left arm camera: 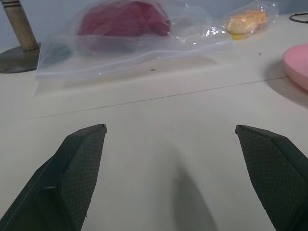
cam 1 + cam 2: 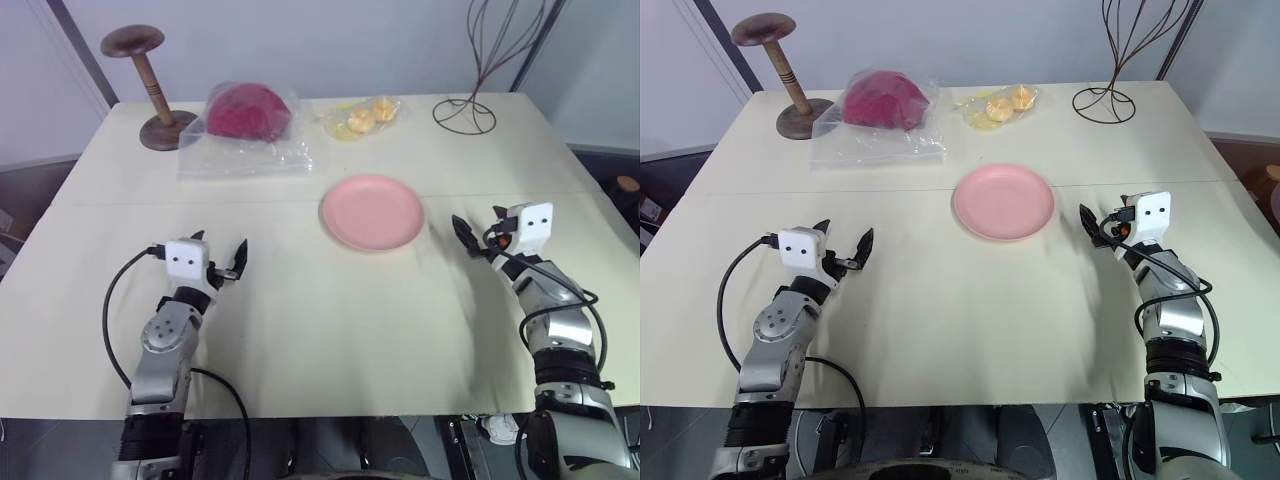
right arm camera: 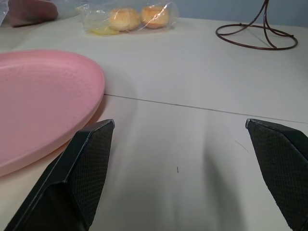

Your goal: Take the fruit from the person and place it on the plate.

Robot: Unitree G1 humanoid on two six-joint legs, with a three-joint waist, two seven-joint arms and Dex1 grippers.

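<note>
Both end effectors, left (image 2: 222,257) and right (image 2: 477,234), wide open, empty; risks grabbing wrapped pieces (image 2: 367,116) instead of fruit.

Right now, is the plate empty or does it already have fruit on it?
Empty. The pink plate shows a bare surface in both eye views, with nothing resting on it.

the wire stand (image 2: 478,60) runs off the top edge in both eye views, and the right wrist view shows just its base ring. the red lump (image 3: 30,10) is cropped at that view's corner. the plate (image 1: 297,63) is cut by the left wrist view's edge.
</note>
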